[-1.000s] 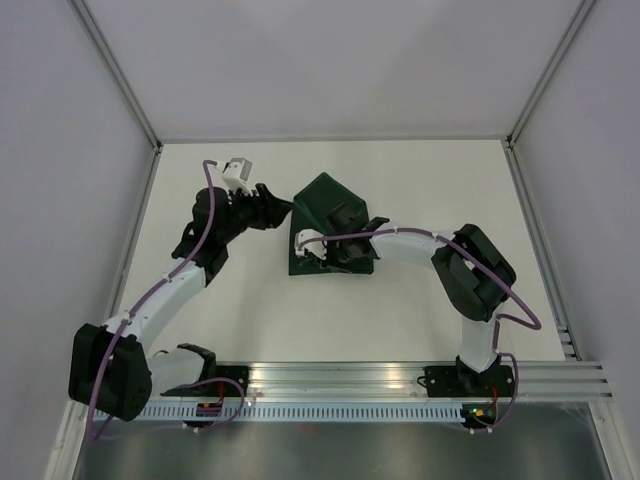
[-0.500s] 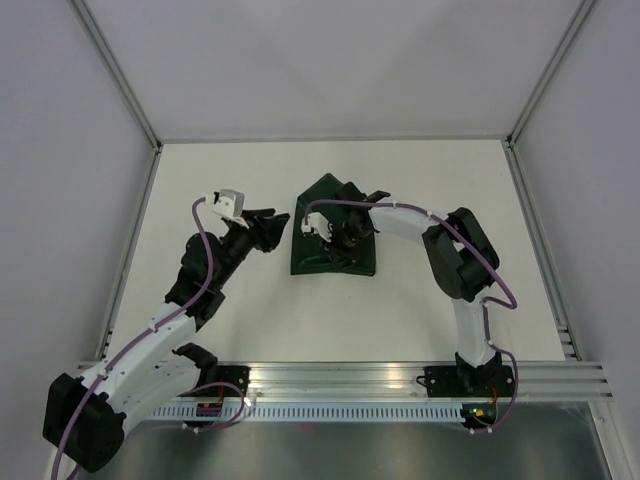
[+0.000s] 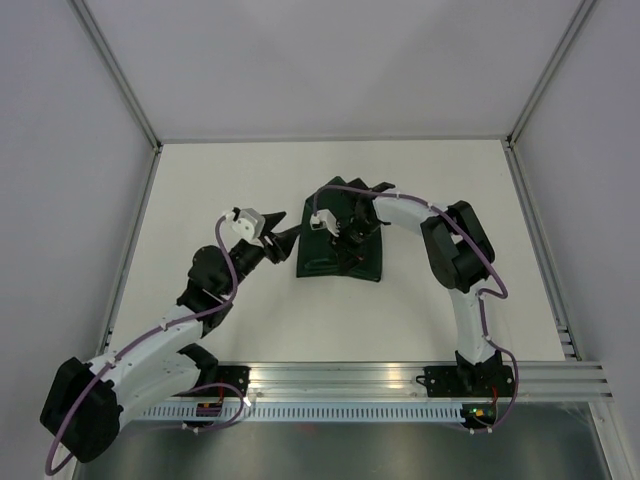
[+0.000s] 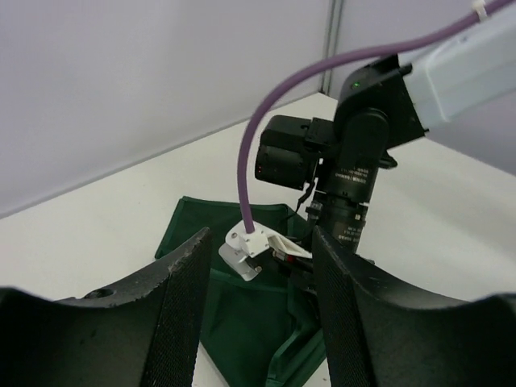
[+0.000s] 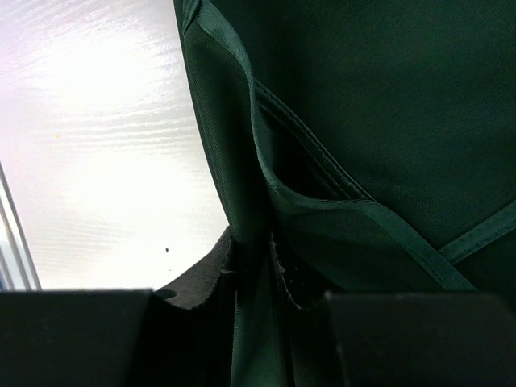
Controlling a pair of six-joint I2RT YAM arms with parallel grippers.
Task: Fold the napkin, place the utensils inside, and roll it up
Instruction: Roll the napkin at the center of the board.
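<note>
The dark green napkin point(image 3: 335, 265) lies partly folded in the middle of the white table, its far part bunched under my right wrist. My right gripper point(image 3: 350, 232) is over it and shut on a fold of the napkin point(image 5: 363, 105); in the right wrist view the cloth is pinched between the fingers point(image 5: 201, 278) of this gripper point(image 5: 254, 250). My left gripper point(image 3: 290, 236) stands open just left of the napkin's left edge, nothing between its jaws. In the left wrist view that gripper point(image 4: 260, 246) faces the napkin point(image 4: 234, 322) and the right wrist. The utensils are out of view.
An aluminium rail point(image 3: 350, 375) runs along the near edge by the arm bases. Grey walls and frame posts point(image 3: 135, 110) close the table at left, right and back. Bare white tabletop point(image 3: 420, 170) surrounds the napkin.
My left arm has raised its gripper a little and turned it, still near the napkin's left edge. My right gripper has stayed shut on the napkin fold and turned, hardly moving from its place.
</note>
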